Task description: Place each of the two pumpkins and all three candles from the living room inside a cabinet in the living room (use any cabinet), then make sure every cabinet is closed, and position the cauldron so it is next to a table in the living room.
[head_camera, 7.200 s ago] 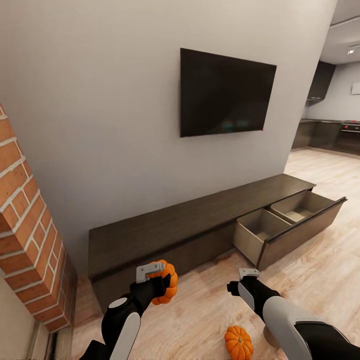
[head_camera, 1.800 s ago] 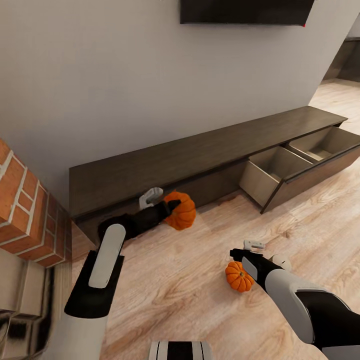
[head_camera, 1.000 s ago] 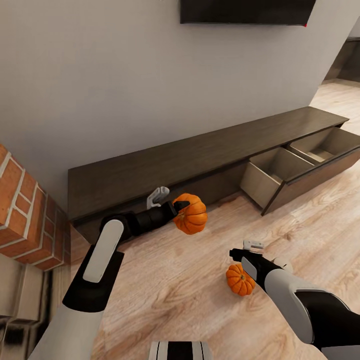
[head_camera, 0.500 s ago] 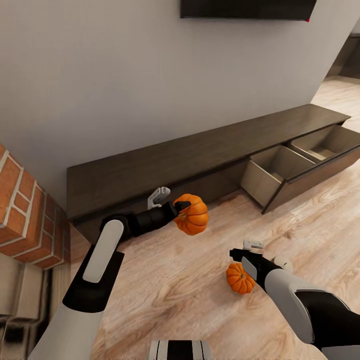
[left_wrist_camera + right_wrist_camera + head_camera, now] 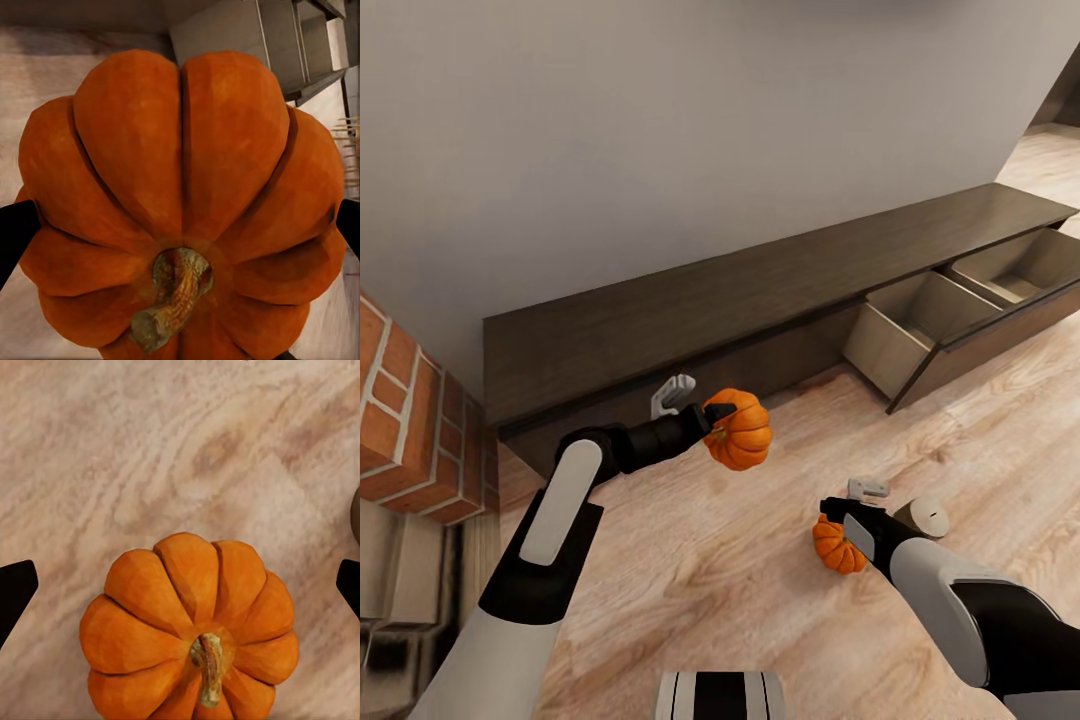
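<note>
Two pumpkins on our list. First pumpkin (image 5: 738, 431): we hold it off the floor in our left gripper (image 5: 712, 418), fingers clamped on its sides, just in front of the closed left end of the cabinet (image 5: 690, 310); in the left wrist view its stem faces the camera (image 5: 180, 217). Second pumpkin (image 5: 835, 546): resting upright on the wood floor (image 5: 710, 560), stem up in the right wrist view (image 5: 191, 641). Our right gripper (image 5: 838, 512) hangs over it with fingers spread wide, fingertips (image 5: 16, 592) well clear of its ribs. One candle (image 5: 922, 516): on the floor just beside our right forearm, close to the second pumpkin. One cabinet drawer (image 5: 960, 300): pulled out at the right end, pale inside, two compartments. Brick fireplace (image 5: 405, 420): at the left edge of the head view.
</note>
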You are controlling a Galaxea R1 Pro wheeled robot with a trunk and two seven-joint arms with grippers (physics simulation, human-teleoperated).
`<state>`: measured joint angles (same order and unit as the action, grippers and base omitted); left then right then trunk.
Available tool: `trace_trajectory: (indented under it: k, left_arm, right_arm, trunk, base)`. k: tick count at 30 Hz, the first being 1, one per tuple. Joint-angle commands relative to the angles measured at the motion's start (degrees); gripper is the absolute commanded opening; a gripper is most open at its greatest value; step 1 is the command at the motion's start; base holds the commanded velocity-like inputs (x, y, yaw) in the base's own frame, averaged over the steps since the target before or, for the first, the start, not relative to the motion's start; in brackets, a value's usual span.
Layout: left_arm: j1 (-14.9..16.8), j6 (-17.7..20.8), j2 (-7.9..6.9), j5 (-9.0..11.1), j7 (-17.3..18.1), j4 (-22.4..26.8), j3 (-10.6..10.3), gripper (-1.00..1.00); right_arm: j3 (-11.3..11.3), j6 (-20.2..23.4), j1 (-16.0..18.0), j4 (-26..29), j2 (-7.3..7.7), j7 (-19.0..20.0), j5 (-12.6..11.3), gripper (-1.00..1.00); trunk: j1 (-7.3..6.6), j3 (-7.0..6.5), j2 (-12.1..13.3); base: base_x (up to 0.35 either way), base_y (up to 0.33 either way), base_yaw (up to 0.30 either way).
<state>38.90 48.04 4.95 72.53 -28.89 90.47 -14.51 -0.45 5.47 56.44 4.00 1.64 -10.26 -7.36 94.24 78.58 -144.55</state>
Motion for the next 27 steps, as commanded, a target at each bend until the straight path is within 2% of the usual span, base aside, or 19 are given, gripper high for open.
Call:
trace_trajectory:
  k: [1, 5, 7, 11, 12, 14, 17, 27]
  left_arm:
    - [0.0, 0.0, 0.00, 0.7, -0.6, 0.1, 0.0, -1.00]
    - [0.0, 0.1, -0.61, 0.8, -0.6, 0.1, 0.3, -1.00]
    - [0.0, 0.1, -0.98, 1.9, -0.6, 0.1, 0.8, -1.00]
    - [0.0, 0.1, -2.10, 4.7, -0.6, 0.1, 1.5, -1.00]
    - [0.0, 0.1, -3.02, 6.6, -0.6, 0.1, 1.6, -1.00]
    - [0.0, 0.1, -3.59, 7.8, -0.6, 0.1, 1.6, -1.00]
    - [0.0, 0.1, -4.14, 8.7, -0.6, 0.1, 1.7, -1.00]
    - [0.0, 0.0, -4.42, 9.1, -0.6, 0.1, 1.8, -1.00]
  right_arm:
    - [0.0, 0.3, 0.0, 0.1, -0.04, -0.2, -0.4, 1.00]
    - [0.1, 0.2, 0.0, 0.1, -0.24, -0.4, -0.1, 1.00]
    - [0.1, 0.3, 0.0, 0.1, -0.38, -0.4, 1.0, 1.00]
    - [0.4, 0.4, 0.0, -0.4, -0.65, -0.6, 2.5, 1.00]
    - [0.5, 0.5, 0.0, -0.5, -0.89, -1.3, 2.8, 1.00]
    - [0.5, 0.5, 0.0, -0.6, -1.16, -1.9, 2.9, 1.00]
    - [0.5, 0.5, 0.0, -0.6, -1.56, -2.5, 3.0, 1.00]
    - [0.5, 0.6, 0.0, -0.7, -1.64, -2.9, 4.0, 1.00]
  trunk:
    - [-0.01, 0.04, 0.0]
    - [-0.01, 0.04, 0.0]
    - [-0.01, 0.04, 0.0]
    - [-0.01, 0.04, 0.0]
    - [-0.01, 0.04, 0.0]
    - [-0.01, 0.04, 0.0]
    - [-0.01, 0.04, 0.0]
    - [0.25, 2.25, -0.1]
  base:
    - [0.000, 0.000, 0.000]
    - [0.000, 0.000, 0.000]
    - [0.000, 0.000, 0.000]
    - [0.000, 0.000, 0.000]
    - [0.000, 0.000, 0.000]
    - [0.000, 0.000, 0.000]
    - [0.000, 0.000, 0.000]
    - [0.000, 0.000, 0.000]
